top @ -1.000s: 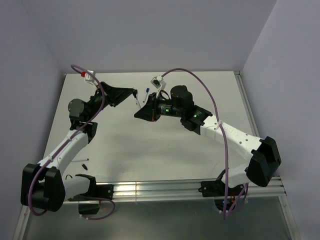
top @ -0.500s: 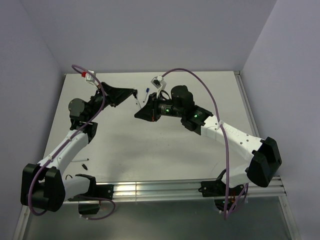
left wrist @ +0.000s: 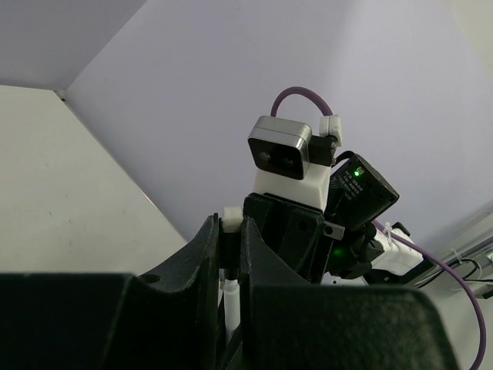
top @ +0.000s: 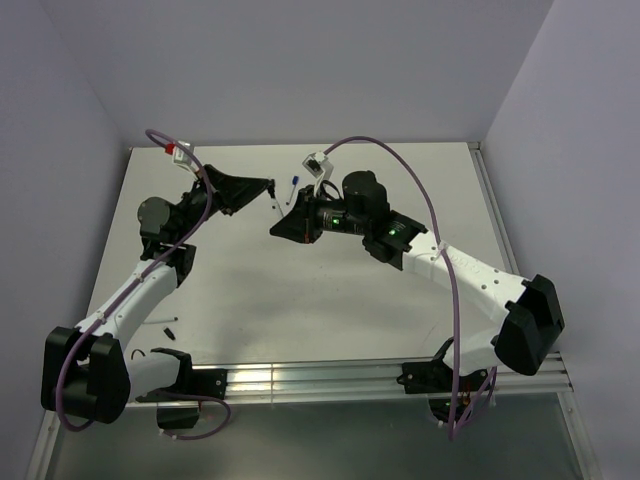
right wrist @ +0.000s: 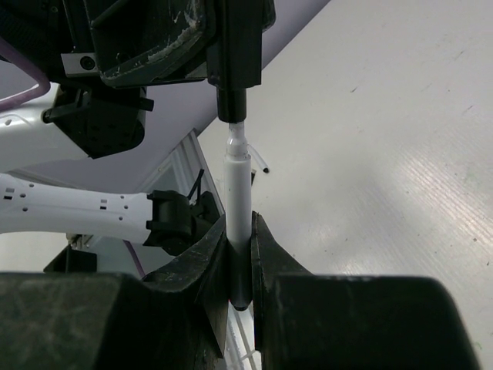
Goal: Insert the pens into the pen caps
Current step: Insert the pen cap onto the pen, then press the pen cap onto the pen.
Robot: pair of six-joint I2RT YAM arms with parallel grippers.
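Note:
My right gripper [top: 277, 228] [right wrist: 239, 231] is shut on a white-barrelled pen [right wrist: 237, 193], which stands up out of its jaws. The pen's tip meets the open end of a black pen cap [right wrist: 232, 99]. That cap [left wrist: 229, 250] is pinched at the fingertips of my left gripper [top: 270, 187] [left wrist: 229, 227], which is shut on it. Both grippers face each other above the far middle of the table, with the pen [top: 275, 206] bridging the short gap. In the left wrist view a bit of white barrel [left wrist: 230, 299] shows below the cap.
Another pen with a blue end [top: 292, 190] lies on the table just behind the grippers. A loose black cap [top: 168, 328] lies near the left arm's base. A metal rail [top: 320, 380] runs along the near edge, and walls close the table's back and sides.

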